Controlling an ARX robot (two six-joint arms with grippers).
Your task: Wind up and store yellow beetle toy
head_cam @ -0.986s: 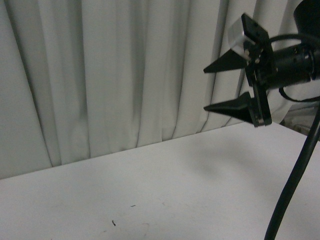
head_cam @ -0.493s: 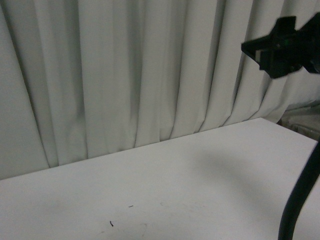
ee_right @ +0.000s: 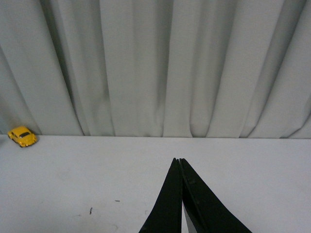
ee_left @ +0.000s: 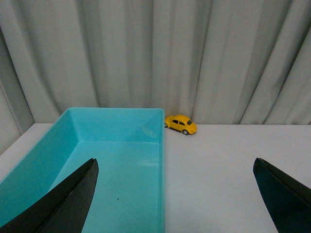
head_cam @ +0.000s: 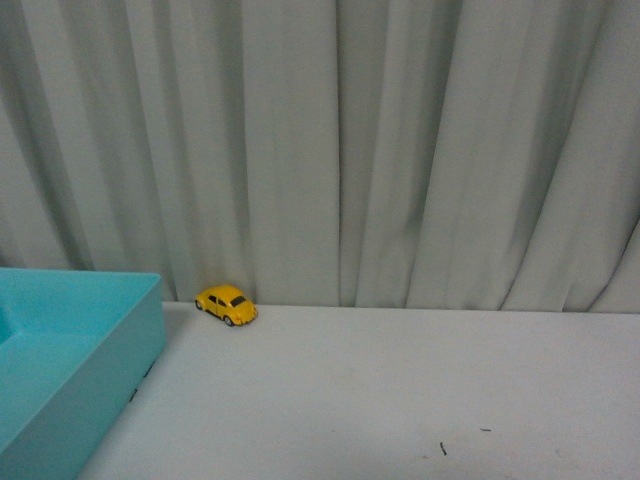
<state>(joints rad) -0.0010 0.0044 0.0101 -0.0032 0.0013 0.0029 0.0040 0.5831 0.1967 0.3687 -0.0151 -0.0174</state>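
The yellow beetle toy (head_cam: 227, 304) stands on the white table against the curtain, just right of the far corner of a turquoise bin (head_cam: 110, 340). It also shows in the left wrist view (ee_left: 181, 124) and in the right wrist view (ee_right: 22, 136). My left gripper (ee_left: 175, 170) is open and empty, its jaws spread wide over the bin's right wall (ee_left: 162, 165), well short of the toy. My right gripper (ee_right: 178, 160) is shut and empty above the table, far to the right of the toy. Neither gripper shows in the front view.
A white curtain (head_cam: 400, 150) hangs along the table's far edge. The turquoise bin's inside (ee_left: 112, 170) holds nothing I can see. Small dark marks (head_cam: 443, 448) lie on the white table (head_cam: 400, 400).
The front view has swung left: the black gripper and cable seen at the right are gone, and the toy and turquoise bin have come into view.
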